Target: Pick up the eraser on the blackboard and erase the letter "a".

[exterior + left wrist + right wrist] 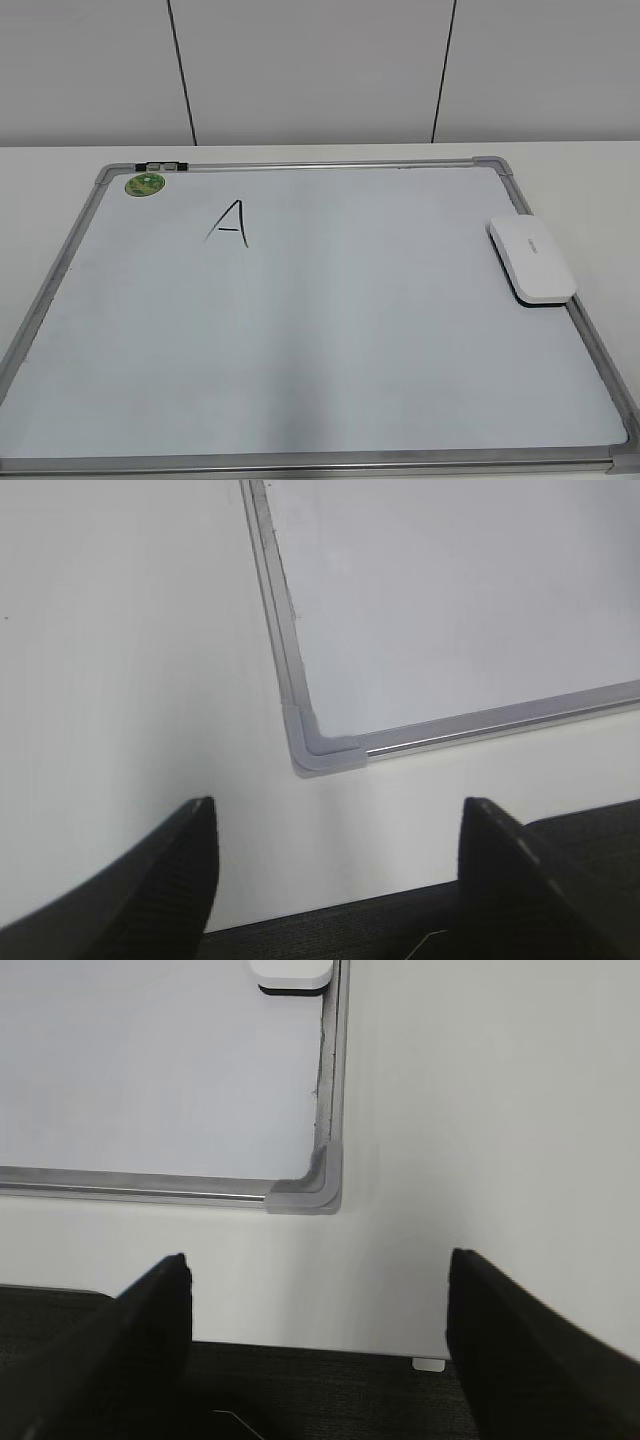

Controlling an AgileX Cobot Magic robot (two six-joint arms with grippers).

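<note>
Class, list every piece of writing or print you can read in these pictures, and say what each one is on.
"A", a black handwritten capital, on the whiteboard.
Small grey print on the eraser: too small to read.
Pattern on the round green magnet: too blurred to tell whether it holds any words.
Nothing readable in either wrist view.

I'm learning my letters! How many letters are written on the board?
1. A single black letter sits on the whiteboard, toward its far left part, just below the green magnet. The eraser at the right edge could hide a small mark beneath it.
</note>
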